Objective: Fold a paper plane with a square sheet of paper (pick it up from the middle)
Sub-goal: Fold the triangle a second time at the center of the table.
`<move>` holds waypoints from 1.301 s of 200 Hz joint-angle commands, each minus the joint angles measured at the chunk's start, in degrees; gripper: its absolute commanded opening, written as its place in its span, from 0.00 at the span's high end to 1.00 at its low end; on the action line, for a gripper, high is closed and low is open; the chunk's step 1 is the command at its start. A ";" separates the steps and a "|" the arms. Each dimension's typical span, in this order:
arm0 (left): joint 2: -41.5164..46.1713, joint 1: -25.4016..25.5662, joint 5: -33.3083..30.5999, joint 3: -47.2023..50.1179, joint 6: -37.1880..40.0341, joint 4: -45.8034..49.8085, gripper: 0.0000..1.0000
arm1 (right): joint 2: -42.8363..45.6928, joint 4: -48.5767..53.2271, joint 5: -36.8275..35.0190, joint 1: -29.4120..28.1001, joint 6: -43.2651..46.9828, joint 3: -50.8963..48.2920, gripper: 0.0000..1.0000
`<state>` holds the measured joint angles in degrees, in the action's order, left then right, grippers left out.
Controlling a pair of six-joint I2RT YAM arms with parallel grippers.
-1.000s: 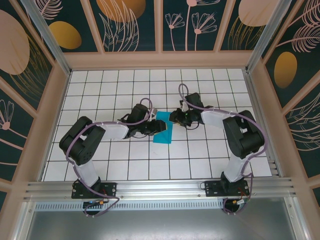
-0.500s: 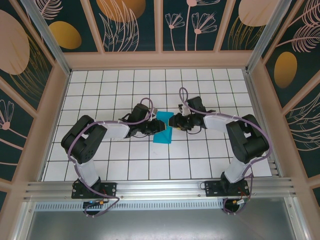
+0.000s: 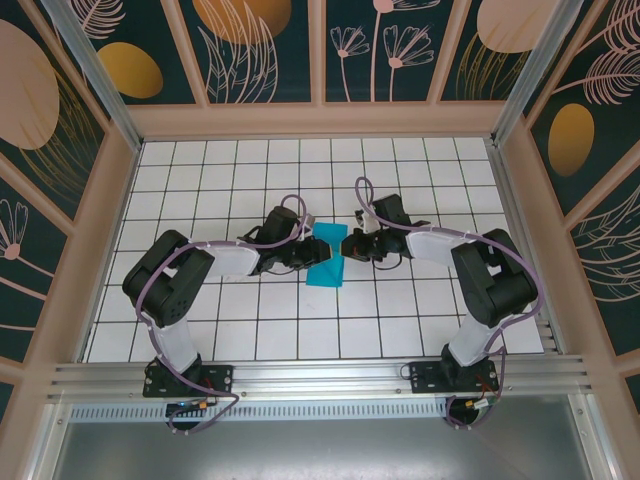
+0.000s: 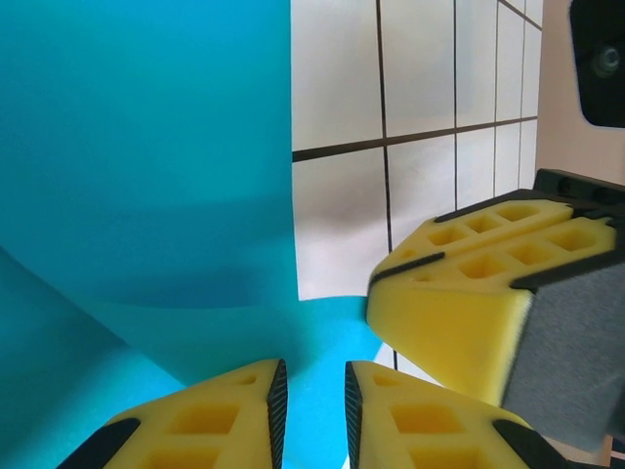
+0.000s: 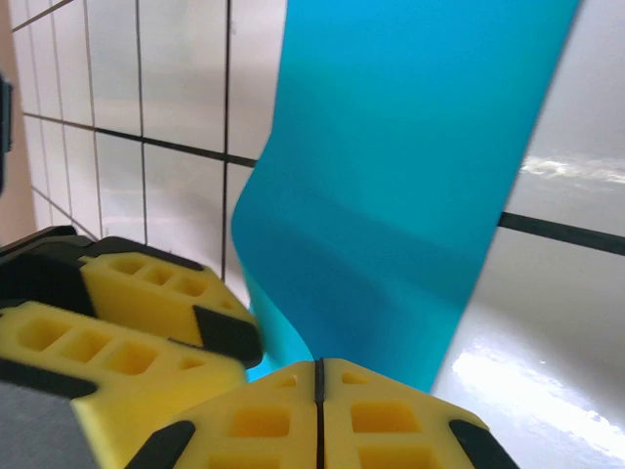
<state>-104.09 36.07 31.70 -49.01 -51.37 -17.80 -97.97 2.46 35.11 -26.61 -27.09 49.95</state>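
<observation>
Now mid-pickup: square sheet of paper [image 3: 326,270] at frame centre on worktop [image 3: 250,330], middle pinched by clenched right gripper [image 5: 317,376], left gripper [image 4: 311,391] near-closed, grip unclear; next likely needs slow, even lift.

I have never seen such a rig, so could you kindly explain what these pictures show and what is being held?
A robot's left arm and right arm are bolted at the near edge of a white tiled table. Each ends in a two-finger gripper, yellow in the close-ups. The wide picture comes from a fixed camera above and behind them. The two close-ups come from a camera on each wrist, looking past that gripper. On the table lies one square sheet of paper, teal-blue, bunched up at its middle. The right gripper is shut, apparently on that raised middle. The left gripper sits close beside it, fingers slightly apart over the paper.
</observation>
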 commanded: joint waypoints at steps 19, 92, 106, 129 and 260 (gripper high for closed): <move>0.13 0.14 0.76 -2.11 -0.94 -2.07 0.74 | -3.16 2.44 -3.22 -0.20 2.02 2.77 0.93; -2.60 0.18 1.15 -3.49 -0.99 -1.83 0.77 | -5.32 3.07 -4.13 -0.35 2.65 4.34 0.92; -3.00 0.16 1.15 -3.57 -0.93 -1.64 0.77 | -5.70 3.23 -4.32 -0.23 2.80 4.64 0.92; -3.52 0.14 1.17 -3.59 -0.95 -1.37 0.78 | -6.40 3.52 -4.52 -0.30 2.98 5.22 0.92; -5.72 0.15 -0.82 -3.99 -0.20 1.49 0.79 | -8.71 4.06 -4.53 -0.37 4.02 7.06 0.92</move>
<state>-108.79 36.07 31.40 -51.81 -51.79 -17.72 -105.32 5.43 31.05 -26.63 -24.49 54.96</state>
